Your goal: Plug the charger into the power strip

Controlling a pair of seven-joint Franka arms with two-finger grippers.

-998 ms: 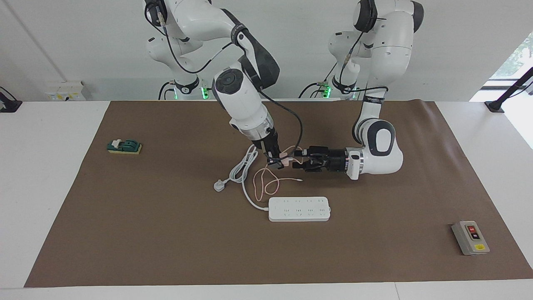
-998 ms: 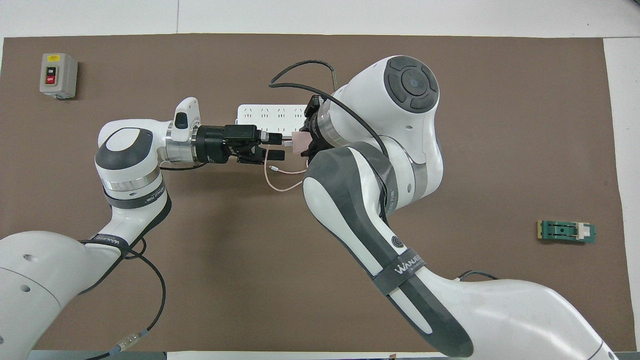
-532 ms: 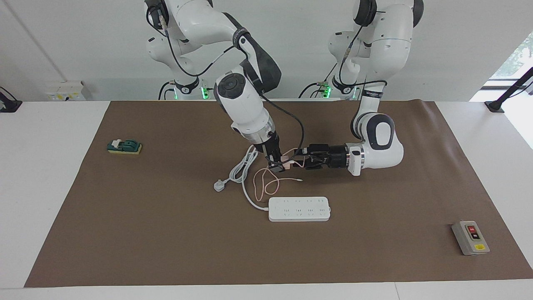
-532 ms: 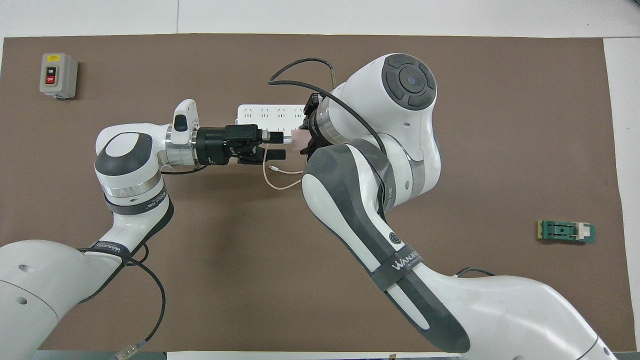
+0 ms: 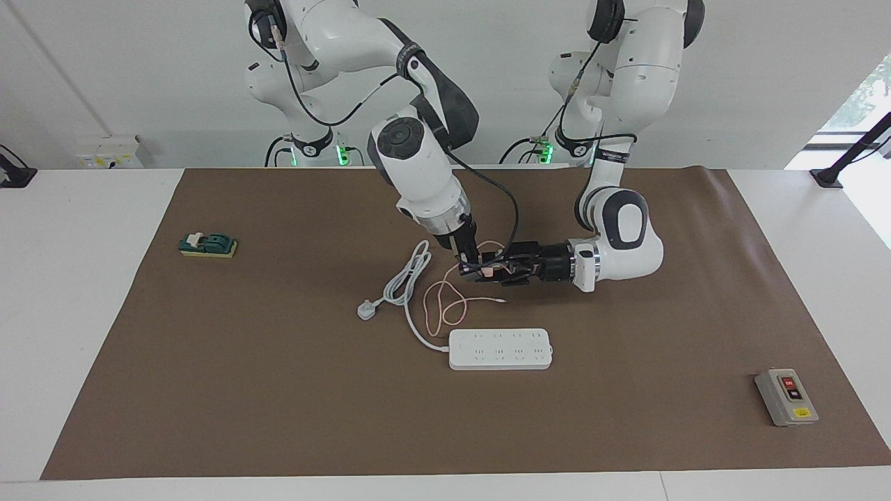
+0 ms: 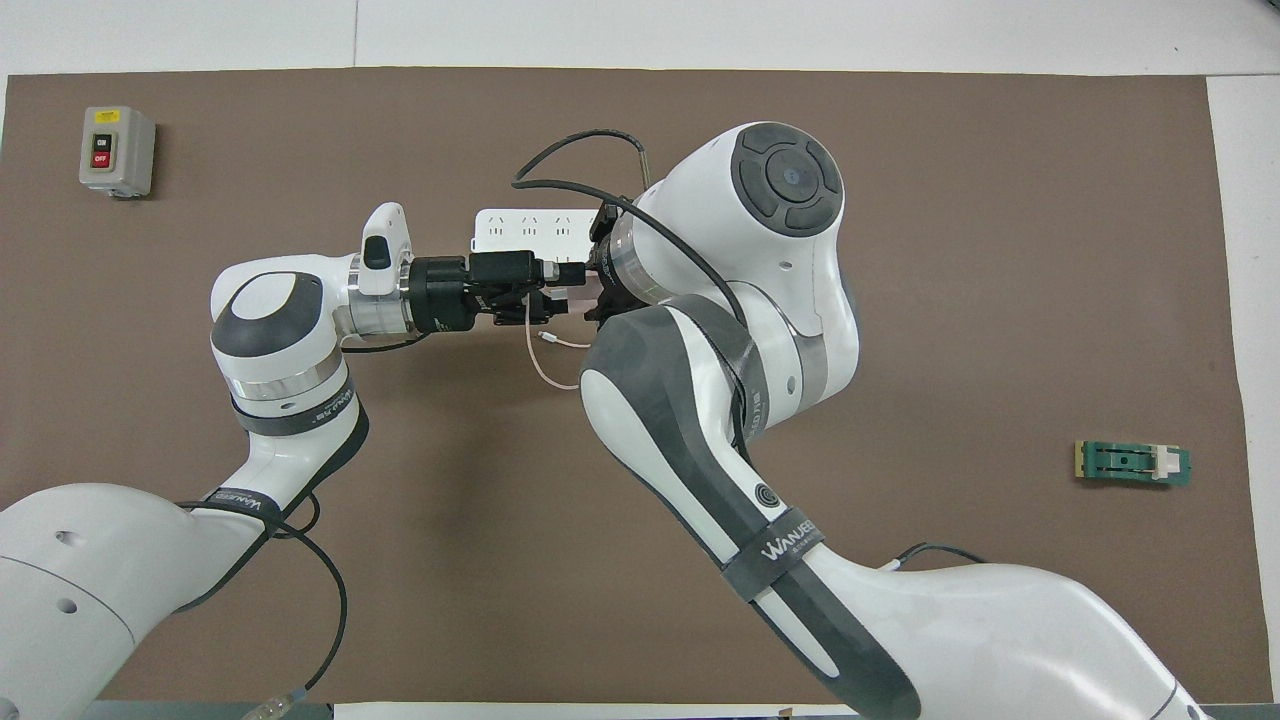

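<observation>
Charger [image 5: 489,268] unplugged, held aloft nearer the robots than the strip [image 5: 500,348]. We saw the right gripper [image 5: 472,269] clamped on it. Left gripper [image 5: 495,271] alongside; its jaws were open.

We see the charger [image 5: 489,270], a small pale pink cube, up off the mat, its thin pink cable [image 5: 445,306] looping down; the power strip [image 5: 500,348], long, flat and white, lies farther from the robots.
</observation>
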